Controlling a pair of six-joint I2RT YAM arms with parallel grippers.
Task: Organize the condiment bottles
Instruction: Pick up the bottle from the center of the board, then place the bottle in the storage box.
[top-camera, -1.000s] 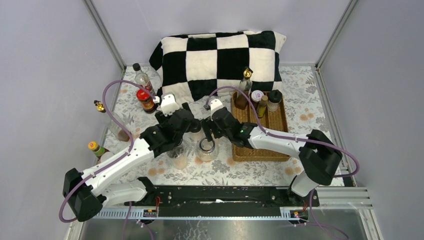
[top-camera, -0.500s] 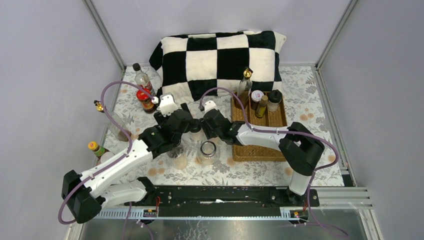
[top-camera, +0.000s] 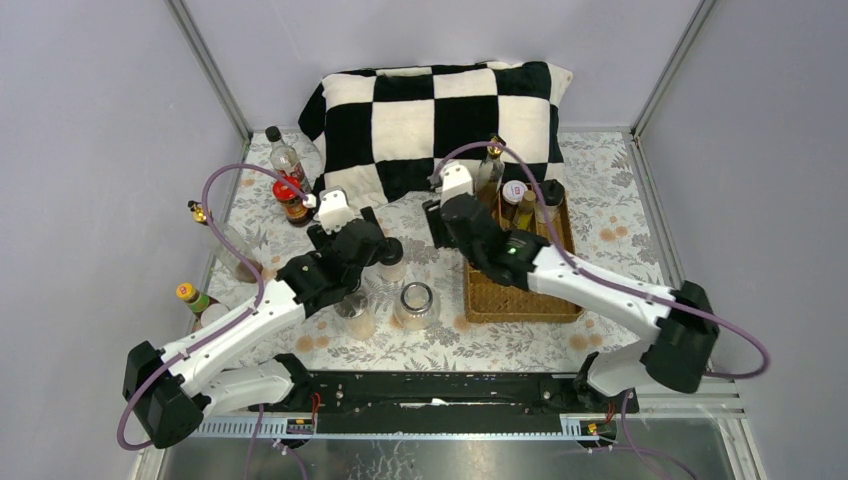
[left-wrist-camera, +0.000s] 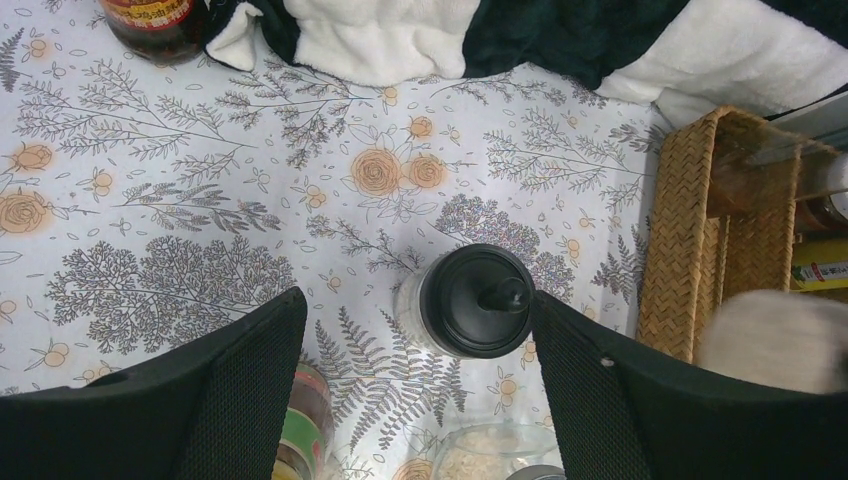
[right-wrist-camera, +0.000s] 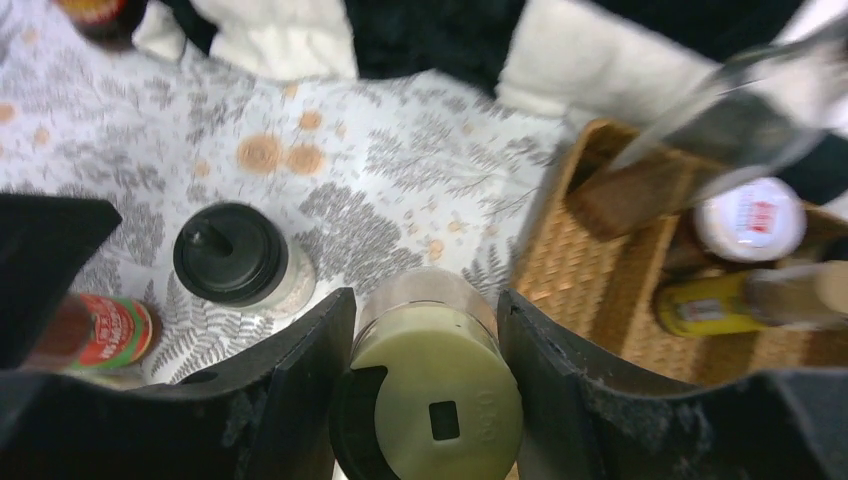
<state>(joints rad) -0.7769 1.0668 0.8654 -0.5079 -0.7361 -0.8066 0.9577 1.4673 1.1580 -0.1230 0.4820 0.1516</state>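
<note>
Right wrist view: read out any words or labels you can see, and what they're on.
No text is readable.
White cap in the wicker tray: red print, blurred.
Red-labelled bottle: lettering blurred.
Yellow-labelled bottle: too blurred.
Green-lidded jar between the fingers: raised mark, too small.

Black-capped jar (left-wrist-camera: 475, 300) between left jaws, wicker tray (left-wrist-camera: 680, 240) beside, bare tablecloth (left-wrist-camera: 200, 200) beyond
</note>
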